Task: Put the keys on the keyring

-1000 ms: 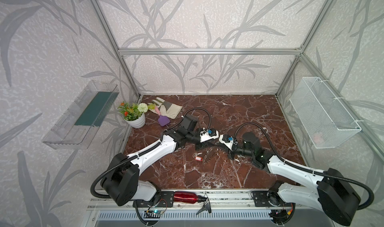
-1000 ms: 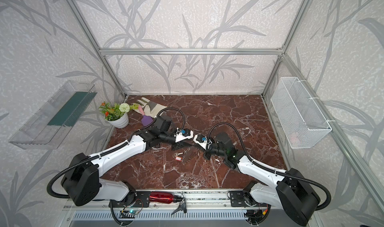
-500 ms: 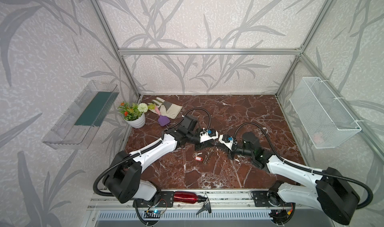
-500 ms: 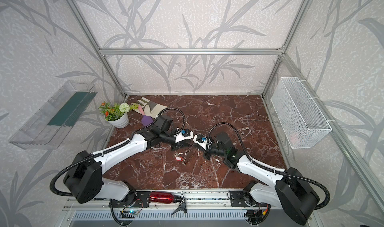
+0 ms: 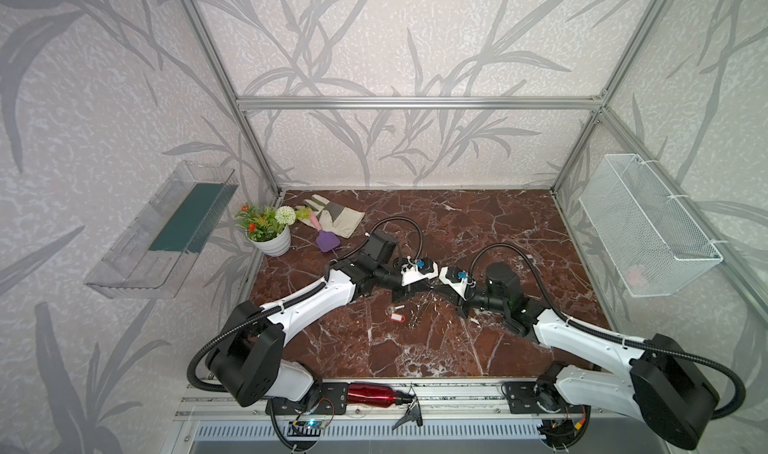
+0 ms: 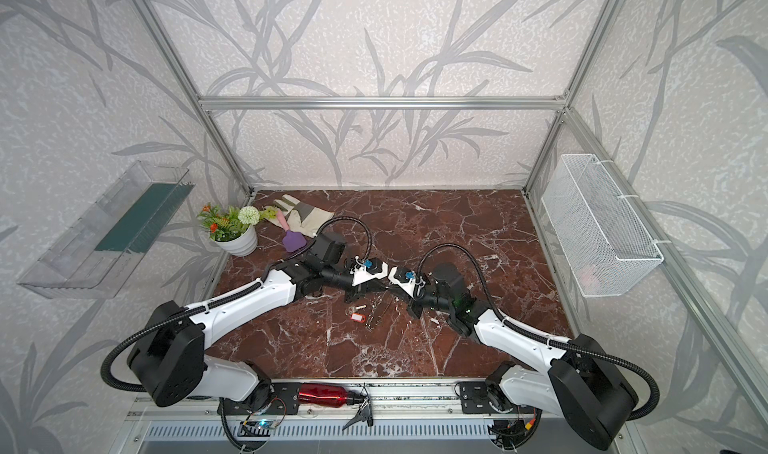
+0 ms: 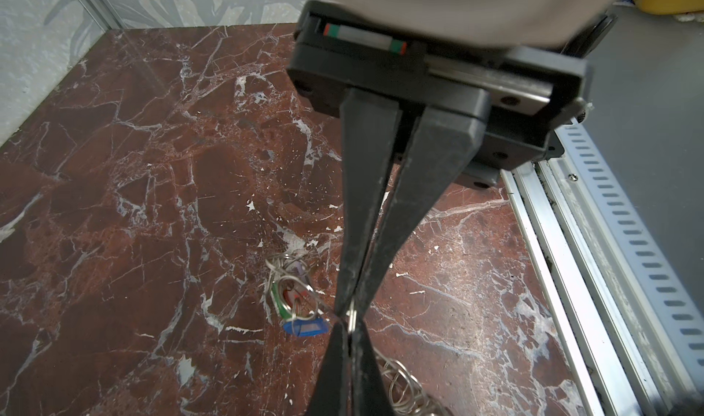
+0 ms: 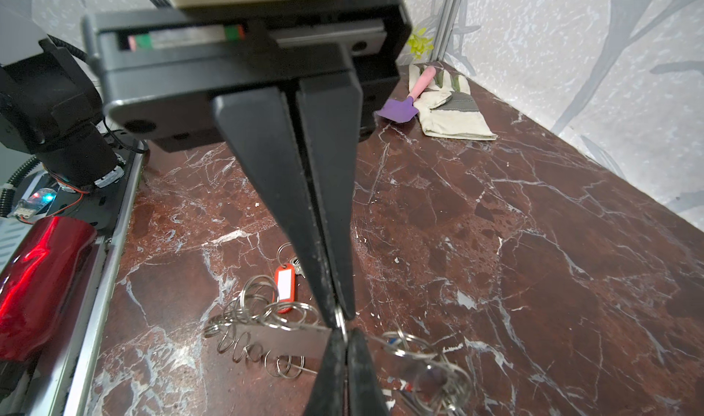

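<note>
Fingers of left gripper (image 7: 350, 309) and right gripper (image 8: 339, 314) pinch shut on one split ring (image 7: 352, 317) (on the keyring (image 8: 274, 338)).

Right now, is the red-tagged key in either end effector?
No, the red-tagged key lies flat on the marble table, beside the left end effector, not in its grip.

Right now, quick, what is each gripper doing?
Left gripper: closed on a small silver metal split ring.
Right gripper: closed, pinching that same ring.
</note>
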Available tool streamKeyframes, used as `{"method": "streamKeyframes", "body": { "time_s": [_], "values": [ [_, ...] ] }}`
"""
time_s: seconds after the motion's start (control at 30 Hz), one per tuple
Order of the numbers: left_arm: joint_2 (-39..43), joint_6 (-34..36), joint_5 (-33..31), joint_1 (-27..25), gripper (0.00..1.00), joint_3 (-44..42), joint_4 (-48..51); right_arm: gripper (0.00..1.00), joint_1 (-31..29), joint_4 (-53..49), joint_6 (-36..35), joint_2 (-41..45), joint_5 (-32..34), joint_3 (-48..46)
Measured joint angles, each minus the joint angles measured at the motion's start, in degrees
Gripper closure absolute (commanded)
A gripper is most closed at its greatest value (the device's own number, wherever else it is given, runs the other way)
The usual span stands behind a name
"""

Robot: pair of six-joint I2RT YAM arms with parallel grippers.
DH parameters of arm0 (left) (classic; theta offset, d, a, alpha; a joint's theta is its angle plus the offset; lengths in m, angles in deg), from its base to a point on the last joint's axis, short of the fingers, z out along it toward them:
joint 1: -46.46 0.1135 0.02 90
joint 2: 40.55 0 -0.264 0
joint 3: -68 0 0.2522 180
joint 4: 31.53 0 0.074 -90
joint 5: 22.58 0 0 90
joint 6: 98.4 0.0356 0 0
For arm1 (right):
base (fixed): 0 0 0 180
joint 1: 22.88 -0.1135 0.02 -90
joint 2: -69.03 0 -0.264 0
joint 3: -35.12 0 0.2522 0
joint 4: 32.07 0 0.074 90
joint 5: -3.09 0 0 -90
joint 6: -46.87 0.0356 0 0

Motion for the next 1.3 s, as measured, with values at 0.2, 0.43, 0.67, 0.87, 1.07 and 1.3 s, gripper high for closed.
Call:
{"method": "streamKeyframes", "body": {
  "time_s": [0.2, 0.43, 0.67, 0.87, 1.07, 1.3],
  "values": [
    [1.8, -7.0, 0.5, 0.0, 1.0, -4.0, -7.8, 0.66, 0.6, 0.0, 2.3, 5.1, 0.9, 0.0],
    [5.0, -16.0, 1.4, 0.0, 1.0, -8.9, -18.9, 0.6, 5.7, 3.3, 10.1, 14.1, 2.1, -0.7],
    [6.5, -27.2, 1.2, -0.1, 1.0, -12.1, -36.4, 0.57, 12.6, 7.3, 21.3, 14.7, 0.3, -1.2],
    [5.8, -36.6, -0.5, -0.3, 1.0, -13.6, -51.5, 0.59, 15.5, 10.9, 28.1, 12.6, -4.9, -1.1],
    [4.7, -42.1, -1.6, -0.6, 1.0, -13.6, -61.7, 0.59, 16.2, 15.2, 32.3, 9.1, -10.5, -0.2],
    [3.4, -45.5, -2.0, -0.8, 1.0, -13.6, -67.8, 0.61, 17.3, 23.8, 38.3, 4.7, -15.7, 3.4]
  ]
}}
